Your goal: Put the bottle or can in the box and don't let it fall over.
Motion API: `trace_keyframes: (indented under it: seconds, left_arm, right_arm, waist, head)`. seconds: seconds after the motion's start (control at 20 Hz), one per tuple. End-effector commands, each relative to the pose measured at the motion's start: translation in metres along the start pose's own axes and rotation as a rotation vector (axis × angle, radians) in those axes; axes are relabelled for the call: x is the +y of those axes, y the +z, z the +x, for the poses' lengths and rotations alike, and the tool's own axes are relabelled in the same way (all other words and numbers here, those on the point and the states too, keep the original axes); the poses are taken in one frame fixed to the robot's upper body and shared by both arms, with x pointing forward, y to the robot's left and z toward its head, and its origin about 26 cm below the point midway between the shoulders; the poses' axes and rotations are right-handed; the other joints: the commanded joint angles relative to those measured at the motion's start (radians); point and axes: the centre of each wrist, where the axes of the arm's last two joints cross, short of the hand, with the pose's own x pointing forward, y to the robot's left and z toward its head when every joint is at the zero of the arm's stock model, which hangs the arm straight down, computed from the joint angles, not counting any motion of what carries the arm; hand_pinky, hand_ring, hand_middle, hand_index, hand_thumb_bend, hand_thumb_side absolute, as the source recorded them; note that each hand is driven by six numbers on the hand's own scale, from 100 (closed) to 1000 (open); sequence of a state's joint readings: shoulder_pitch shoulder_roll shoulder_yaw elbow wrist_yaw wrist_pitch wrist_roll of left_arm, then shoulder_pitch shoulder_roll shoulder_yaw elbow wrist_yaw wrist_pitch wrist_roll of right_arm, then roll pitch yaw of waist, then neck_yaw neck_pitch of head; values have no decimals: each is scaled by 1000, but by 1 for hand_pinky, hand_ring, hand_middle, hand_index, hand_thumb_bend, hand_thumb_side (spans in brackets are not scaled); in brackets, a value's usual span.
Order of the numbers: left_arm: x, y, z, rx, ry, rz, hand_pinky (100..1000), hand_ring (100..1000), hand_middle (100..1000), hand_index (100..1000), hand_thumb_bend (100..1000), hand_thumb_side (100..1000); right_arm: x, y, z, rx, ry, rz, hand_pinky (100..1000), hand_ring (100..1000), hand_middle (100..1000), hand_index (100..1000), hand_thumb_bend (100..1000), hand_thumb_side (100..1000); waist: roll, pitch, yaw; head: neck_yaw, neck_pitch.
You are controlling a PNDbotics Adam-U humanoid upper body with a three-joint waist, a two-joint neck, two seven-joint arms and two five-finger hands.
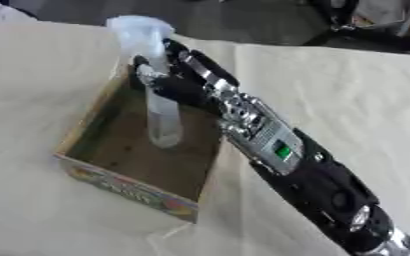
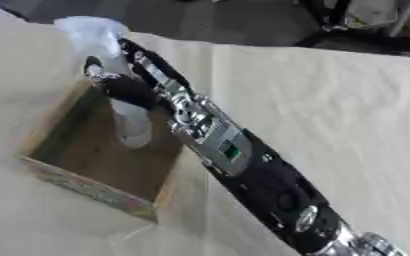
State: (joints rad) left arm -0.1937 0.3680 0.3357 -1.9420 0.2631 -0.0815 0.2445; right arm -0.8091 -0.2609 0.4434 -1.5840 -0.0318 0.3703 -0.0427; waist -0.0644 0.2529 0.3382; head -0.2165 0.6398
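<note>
Box point(image 1: 112, 135): an open cardboard box on the left half of the tabletop, seen from above with one corner turned toward the near edge. Its inside is plain brown; the outer wall facing the near edge carries bright printed colours.

Bottle point(image 1: 156, 85): a clear plastic bottle, pale and blurred in both views, standing roughly upright with a slight lean. Its base is down inside the box, close to the box's far-right wall; whether the base touches the box floor cannot be told. Its top rises well above the box rim, toward the tabletop's far edge.

Right hand point(image 1: 178, 82): black, reaching in over the box's right wall at the far corner. Its fingers point(image 1: 143, 72) are curled round the upper part of the bottle and clamped on it, with the thumb side hidden behind the bottle.

Right arm point(image 1: 278, 150): black with silver joints and a small green light on the forearm. It runs on a slant from the lower right corner of the view up to the box, passing above the tabletop.

Tabletop point(image 1: 348, 95): covered in a creased cream cloth that fills most of both views; its right half is bare cloth.

Floor point(image 2: 243, 20): dark, beyond the tabletop's far edge, with dim shapes at the far right that cannot be made out.
</note>
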Motion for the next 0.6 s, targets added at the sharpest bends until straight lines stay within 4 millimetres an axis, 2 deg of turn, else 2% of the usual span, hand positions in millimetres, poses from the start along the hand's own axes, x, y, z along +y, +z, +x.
trace_keyframes:
  seconds: [0.05, 0.6]
  left_arm:
    - [4, -6, 9, -36, -22, -10, 1000, 778, 800, 767, 315, 459]
    - [6, -5, 9, -32, -35, -6, 1000, 777, 799, 767, 315, 457]
  right_arm:
    - [-10, 2, 12, -36, 19, -12, 1000, 1000, 1000, 1000, 100, 628]
    - [-13, 11, 15, -38, 14, -3, 1000, 1000, 1000, 1000, 100, 627]
  waist:
    - [9, -24, 0]
    - [10, -32, -14]
  head:
    - [3, 3]
    - [10, 6]
